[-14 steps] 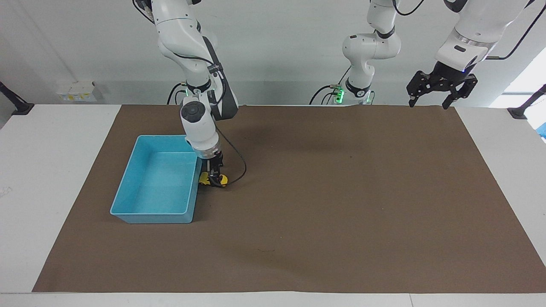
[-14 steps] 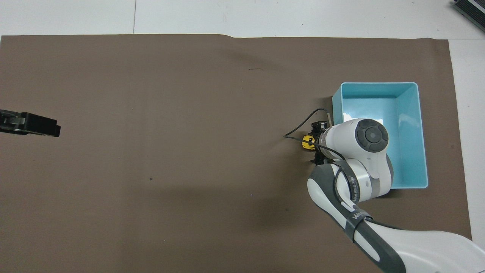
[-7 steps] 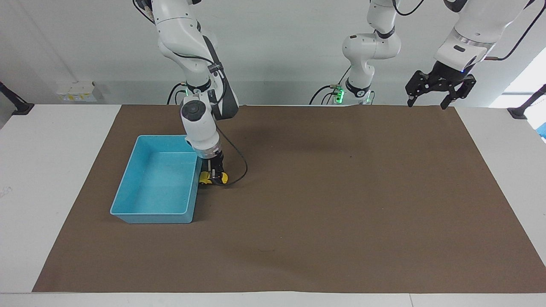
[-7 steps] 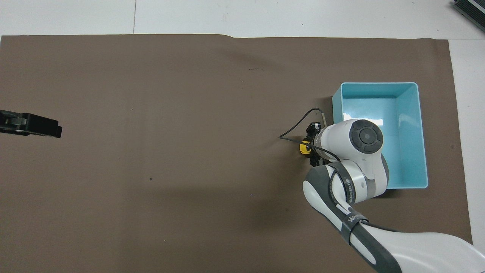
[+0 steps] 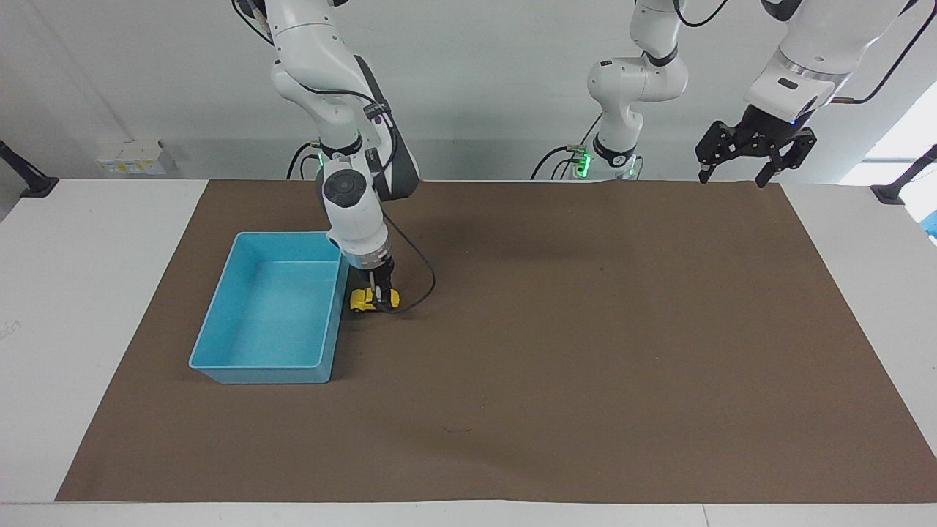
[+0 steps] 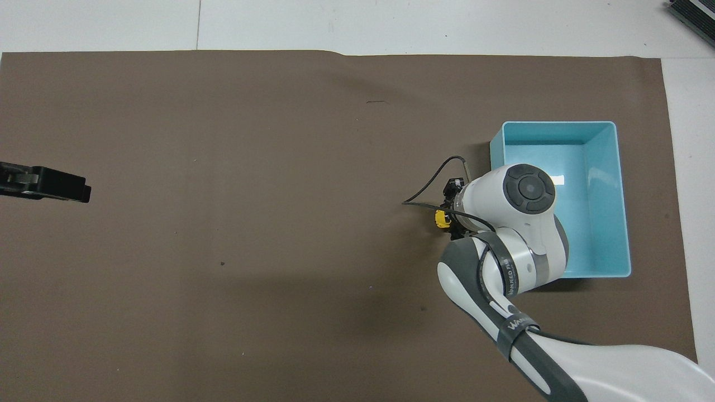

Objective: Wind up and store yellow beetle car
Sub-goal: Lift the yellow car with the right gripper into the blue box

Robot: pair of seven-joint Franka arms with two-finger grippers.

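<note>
Gripping the yellow beetle car (image 5: 364, 299) on the mat at frame centre-left, our right gripper (image 5: 378, 294) is clamped; the blue bin (image 5: 219, 344) holds nothing, storing remains; our left gripper (image 5: 734, 173) waits, jaws apart.

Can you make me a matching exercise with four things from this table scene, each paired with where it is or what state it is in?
Column one:
1. small yellow beetle-shaped toy car
2. light blue rectangular plastic bin
3. right tool
4. left tool

Column two:
A. raised above the brown mat's side edge at the left arm's end, jaws open
B. on the brown mat, nothing inside it
C. on the mat right beside the bin, gripped
D. down at the mat, shut on the toy

Pairs: 1-C, 2-B, 3-D, 4-A
</note>
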